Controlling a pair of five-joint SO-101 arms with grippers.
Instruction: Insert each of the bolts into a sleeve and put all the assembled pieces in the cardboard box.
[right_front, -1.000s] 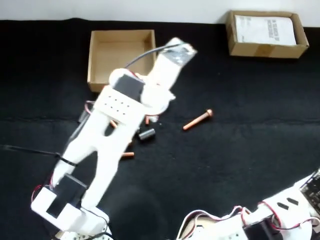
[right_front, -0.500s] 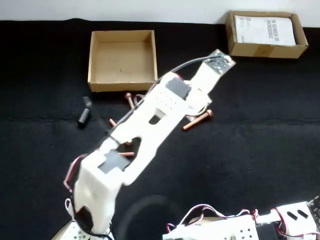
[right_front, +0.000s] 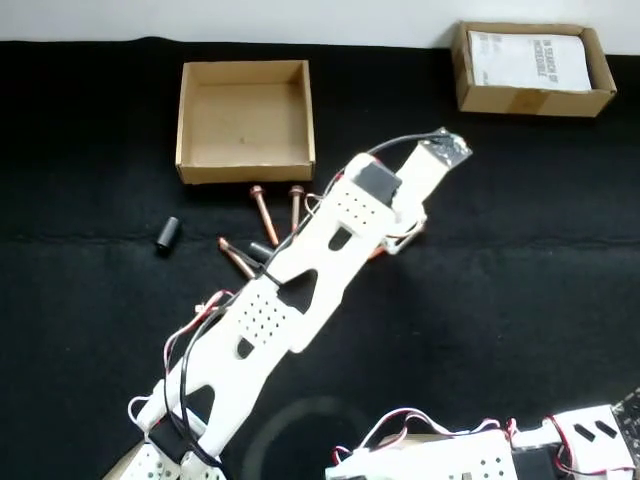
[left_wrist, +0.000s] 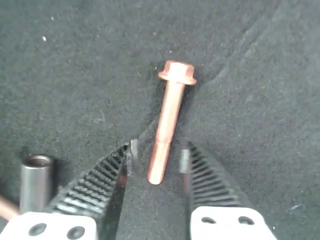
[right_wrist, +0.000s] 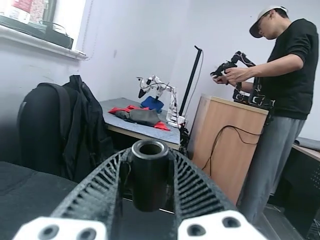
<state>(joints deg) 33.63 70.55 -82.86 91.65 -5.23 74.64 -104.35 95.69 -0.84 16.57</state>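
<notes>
**While the left pincer straddles a bolt, the right one clamps a sleeve**

Where the black cloth (left_wrist: 75, 60) dips in a soft crease, a copper-coloured bolt (left_wrist: 170, 120) lies flat. It has a flanged hex head, a smooth shank and a short threaded end. The left pincer (left_wrist: 157, 157) stands spread over it. The threaded end sits between the two ribbed fingers, touching neither, and the head points away from the wrist, beyond the fingertips. A loose sleeve (left_wrist: 36, 180), dark and hollow, lies just beside one finger.

In the high view, the left pincer's arm (right_front: 330, 240) ends at about 4 o'clock from the cardboard box (right_front: 245, 173). Two more bolts (right_front: 259, 205) lie at the box's 6 o'clock, and another sleeve (right_front: 167, 233) at its 7 o'clock.

The right pincer (right_wrist: 148, 155) is pressed against a black sleeve (right_wrist: 148, 175), held upright with its open bore facing the camera.
</notes>
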